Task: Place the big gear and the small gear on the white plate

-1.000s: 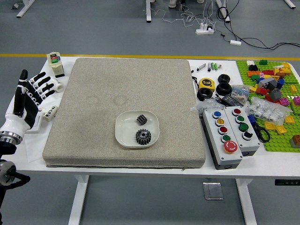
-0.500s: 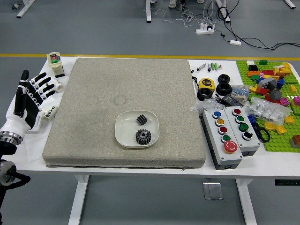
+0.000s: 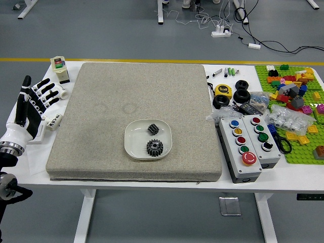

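Observation:
My left hand (image 3: pixel 42 101) is at the left edge of the table, fingers spread and holding nothing, well away from the plate. The white plate (image 3: pixel 132 142) lies on the beige mat, right of its middle and towards the near side. Both black gears are inside it: the small gear (image 3: pixel 153 129) in the upper part and the big gear (image 3: pixel 155 148) below it, with a little gap between them. Nothing touches the gears from above. The right hand is out of view.
The thick beige mat (image 3: pixel 101 111) covers much of the table. Right of it are two button boxes (image 3: pixel 242 152), a yellow tape measure (image 3: pixel 223 90), black wheels (image 3: pixel 241 96) and toy bricks on green baseplates (image 3: pixel 304 153). White bottles (image 3: pixel 54 122) lie by the left hand.

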`<state>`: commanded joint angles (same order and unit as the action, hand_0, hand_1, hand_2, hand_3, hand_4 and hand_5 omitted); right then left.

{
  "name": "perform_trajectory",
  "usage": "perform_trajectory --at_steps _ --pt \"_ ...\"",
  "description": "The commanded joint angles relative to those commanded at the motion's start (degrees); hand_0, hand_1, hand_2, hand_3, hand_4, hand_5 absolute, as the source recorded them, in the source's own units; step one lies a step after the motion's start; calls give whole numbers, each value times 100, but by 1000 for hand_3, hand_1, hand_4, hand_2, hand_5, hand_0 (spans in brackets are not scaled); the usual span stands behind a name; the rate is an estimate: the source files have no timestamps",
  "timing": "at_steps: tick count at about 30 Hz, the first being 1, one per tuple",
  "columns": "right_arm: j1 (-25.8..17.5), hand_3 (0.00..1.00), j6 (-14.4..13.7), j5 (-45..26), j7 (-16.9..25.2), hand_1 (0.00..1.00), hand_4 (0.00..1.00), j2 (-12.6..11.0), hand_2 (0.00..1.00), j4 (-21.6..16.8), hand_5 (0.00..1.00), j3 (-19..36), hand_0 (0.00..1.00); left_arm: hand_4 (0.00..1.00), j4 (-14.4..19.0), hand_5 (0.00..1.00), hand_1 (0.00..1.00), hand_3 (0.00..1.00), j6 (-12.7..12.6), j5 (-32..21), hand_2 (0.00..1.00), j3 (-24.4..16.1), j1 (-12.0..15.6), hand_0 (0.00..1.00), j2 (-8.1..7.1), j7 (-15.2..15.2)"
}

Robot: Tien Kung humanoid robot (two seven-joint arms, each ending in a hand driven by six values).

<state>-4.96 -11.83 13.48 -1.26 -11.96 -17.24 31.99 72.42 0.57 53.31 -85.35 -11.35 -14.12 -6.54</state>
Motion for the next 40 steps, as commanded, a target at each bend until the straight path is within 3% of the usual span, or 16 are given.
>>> perform_trajectory --at_steps 40 --pt "-8 807 4 12 -8 810 953 -7 845 -15 806 7 773 972 -26 998 821 861 -34 -10 873 -28 -24 787 -14 -5"
